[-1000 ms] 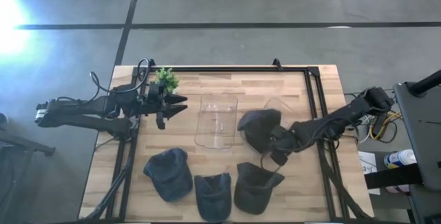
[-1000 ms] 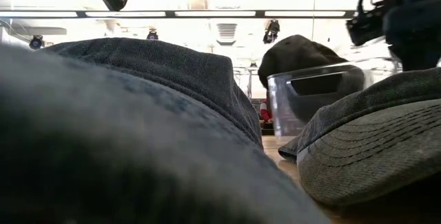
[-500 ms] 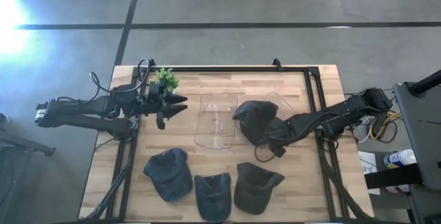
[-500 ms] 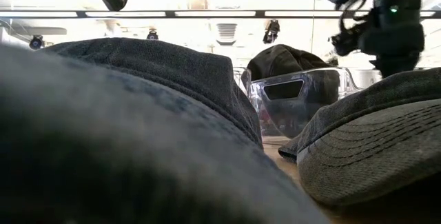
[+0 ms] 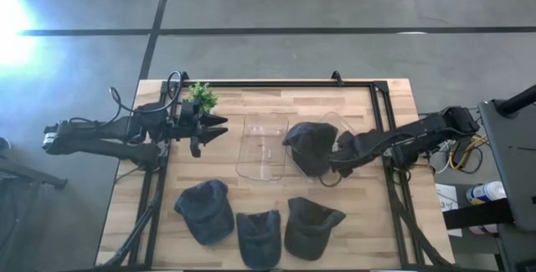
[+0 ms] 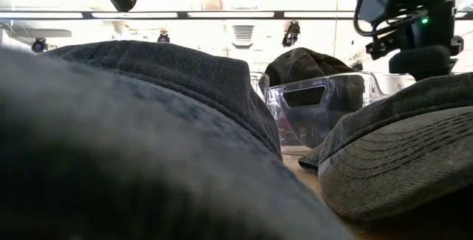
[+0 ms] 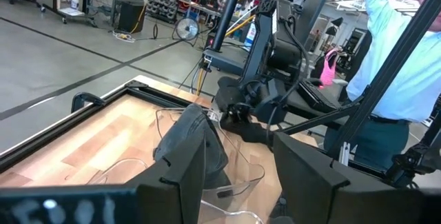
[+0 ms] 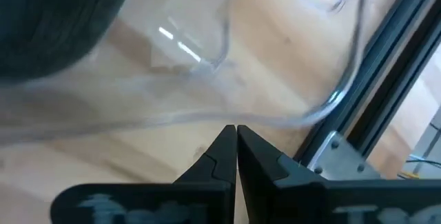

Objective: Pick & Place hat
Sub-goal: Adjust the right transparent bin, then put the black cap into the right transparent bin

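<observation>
Now, hat in play: a dark cap point(image 5: 310, 145) sits at the middle of the table, draped on the right-hand clear bin point(image 5: 335, 130), touching its rim; in the low view it shows domed above the clear wall.
Right gripper point(image 5: 342, 156): just right of that cap, near the bin's edge; in its own wrist view the fingertips point(image 8: 234, 145) are pressed together with nothing between them, so I judge the cap is let go.
Left gripper point(image 5: 216, 126): waits at the far left of the table, beside a small green plant point(image 5: 201, 96); its fingers stand apart and empty.
Second bin: a clear tub point(image 5: 264, 146) lies just left of the cap, with no hat in it.
Hats left: three more dark caps lie in a row along the near edge, the left one point(image 5: 204, 210), the middle one point(image 5: 259, 237) and the right one point(image 5: 311, 227), each apart from both grippers.
Progress: by my reading one cap is placed and three remain, so the job is early.
Surface: a pale wooden table point(image 5: 276, 100) with a black frame along its edges.
Room: grey concrete floor around; the left wrist view shows racks, stands and a person in a light shirt point(image 7: 406, 58) beyond the table.
</observation>
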`<state>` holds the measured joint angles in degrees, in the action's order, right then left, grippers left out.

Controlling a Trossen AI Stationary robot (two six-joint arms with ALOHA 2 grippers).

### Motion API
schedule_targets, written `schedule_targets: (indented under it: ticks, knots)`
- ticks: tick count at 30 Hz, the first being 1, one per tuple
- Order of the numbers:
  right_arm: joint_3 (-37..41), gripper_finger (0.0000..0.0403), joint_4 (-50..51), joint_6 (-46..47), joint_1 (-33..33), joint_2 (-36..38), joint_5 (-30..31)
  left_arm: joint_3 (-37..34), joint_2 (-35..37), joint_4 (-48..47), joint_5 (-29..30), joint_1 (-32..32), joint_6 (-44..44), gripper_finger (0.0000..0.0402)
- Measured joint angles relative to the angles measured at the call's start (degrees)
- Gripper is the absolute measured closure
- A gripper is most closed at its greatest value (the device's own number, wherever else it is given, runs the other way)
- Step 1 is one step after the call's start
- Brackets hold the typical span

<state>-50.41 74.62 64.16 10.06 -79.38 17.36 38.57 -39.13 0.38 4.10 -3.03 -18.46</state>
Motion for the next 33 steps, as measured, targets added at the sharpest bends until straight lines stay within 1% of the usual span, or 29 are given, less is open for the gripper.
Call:
schedule_targets:
  ticks: [3, 7, 14, 17, 20, 23, 26, 28, 30, 33]
  knots:
    - [0.02, 0.0395, -1.13, -1.76, -1.71, 0.90, 2.08, 0.00, 0.00, 0.00, 0.00, -0.02, -0.04, 0.0236]
    - [0.00, 0.0395, -5.13, -5.75, -3.91, 2.35, 4.65, -0.02, 0.00, 0.00, 0.00, -0.01, -0.07, 0.0236]
    - [-0.04, 0.0395, -12.82, -15.58, -6.62, 5.75, 7.02, -0.02, 0.00, 0.00, 0.00, 0.00, -0.11, 0.0236]
    - [-0.08, 0.0395, -11.04, -14.79, -7.88, 6.28, 7.48, -0.02, 0.00, 0.00, 0.00, -0.02, -0.17, 0.0236]
    - [-0.79, 0.0395, -5.08, -10.72, -7.92, 6.26, 7.21, -0.02, 0.00, 0.00, 0.00, 0.00, -0.94, 0.0236]
    - [-1.96, 0.0395, 0.86, -7.41, -5.16, 6.28, 4.42, -0.02, 0.00, 0.00, 0.00, -0.02, -1.17, 0.0236]
    - [-4.73, 0.0395, 6.72, -4.59, -0.33, 6.26, 1.84, -0.02, 0.00, 0.00, 0.00, -0.02, -1.18, 0.0236]
    - [-7.17, 0.0395, 9.46, -2.70, 2.90, 6.26, -1.14, -0.02, 0.00, 0.00, 0.00, -0.01, -1.19, 0.0236]
    - [-9.82, 0.0395, 8.70, -1.90, 6.09, 6.26, -6.26, -0.02, -0.03, 0.00, 0.10, -0.02, -1.20, 0.0236]
    - [-13.44, 0.0395, 0.81, -3.34, 10.87, 5.88, -14.82, -0.02, -0.07, 0.00, 1.18, -0.02, -1.03, 0.0236]
